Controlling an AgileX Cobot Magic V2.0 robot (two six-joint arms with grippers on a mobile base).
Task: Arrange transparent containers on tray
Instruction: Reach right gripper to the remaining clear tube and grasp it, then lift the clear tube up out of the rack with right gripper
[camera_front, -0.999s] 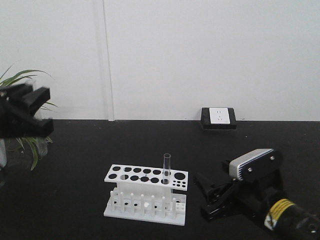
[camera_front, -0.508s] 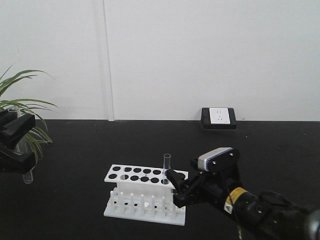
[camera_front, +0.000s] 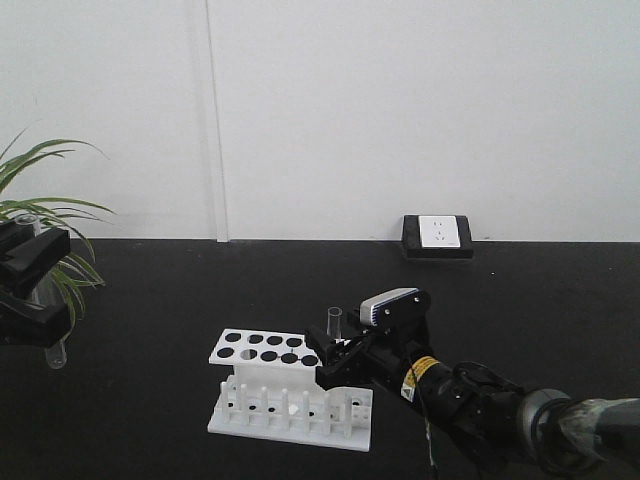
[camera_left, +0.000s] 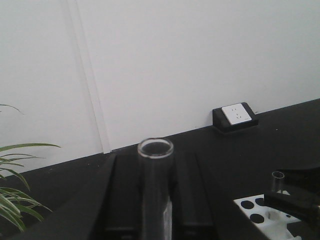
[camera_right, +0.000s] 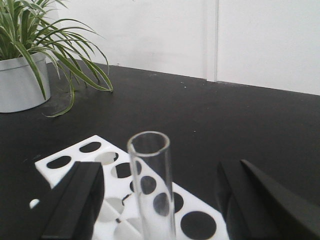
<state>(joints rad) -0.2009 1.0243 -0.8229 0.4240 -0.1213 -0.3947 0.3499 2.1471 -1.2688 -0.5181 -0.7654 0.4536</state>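
One clear test tube (camera_front: 333, 319) stands upright in a hole at the right end of the white rack (camera_front: 262, 347). My right gripper (camera_front: 336, 360) is open at that tube. In the right wrist view the tube (camera_right: 151, 170) rises between the two spread fingers (camera_right: 75, 202) of the right gripper (camera_right: 159, 197) without touching them. At the left edge, my left gripper (camera_front: 35, 290) is shut on the other test tube (camera_front: 57, 352), held upright above the black table. The left wrist view shows this tube (camera_left: 156, 165) pinched in the left gripper (camera_left: 156, 210). The yellow tray is out of view.
A potted plant (camera_front: 40, 210) stands at the far left, its grey pot (camera_right: 20, 82) near the rack. A black-and-white wall socket (camera_front: 437, 236) sits at the back of the black table (camera_front: 200, 290). White wall behind.
My right gripper has moved left from the table's right side to the rack and now straddles the standing tube. The left gripper dropped lower with its tube, then stayed still.
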